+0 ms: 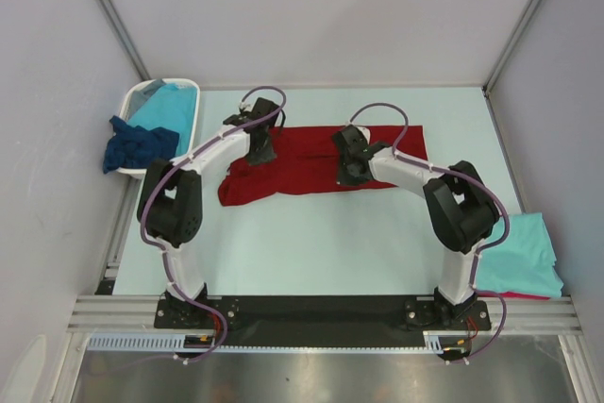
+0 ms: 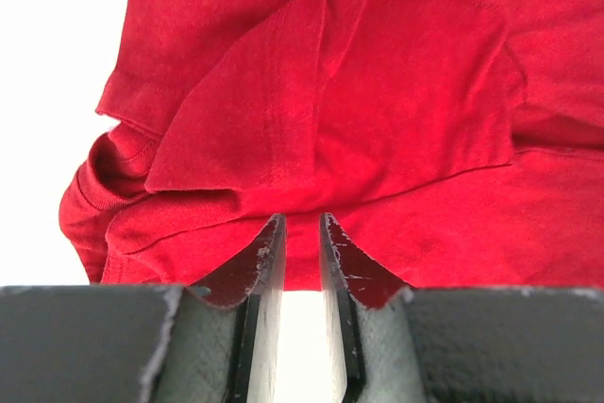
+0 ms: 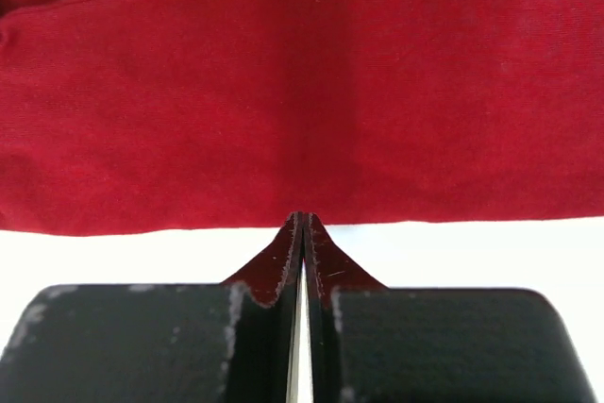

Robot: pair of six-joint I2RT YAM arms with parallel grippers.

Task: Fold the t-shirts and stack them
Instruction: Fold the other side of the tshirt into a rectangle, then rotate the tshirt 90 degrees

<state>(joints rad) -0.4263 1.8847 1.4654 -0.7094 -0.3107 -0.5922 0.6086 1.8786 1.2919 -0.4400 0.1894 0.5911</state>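
Sideways, the dark red t-shirt (image 1: 302, 162) is laid just beyond both grippers: right gripper (image 3: 302, 218) closed at its near hem, left gripper (image 2: 302, 220) narrowly parted.

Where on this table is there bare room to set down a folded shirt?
Free: the wide near strip of table between the spread red t-shirt and the arm bases; a narrower strip behind that shirt, along the back wall. Crowded: the basket corner at far left, the folded turquoise t-shirt at near right.
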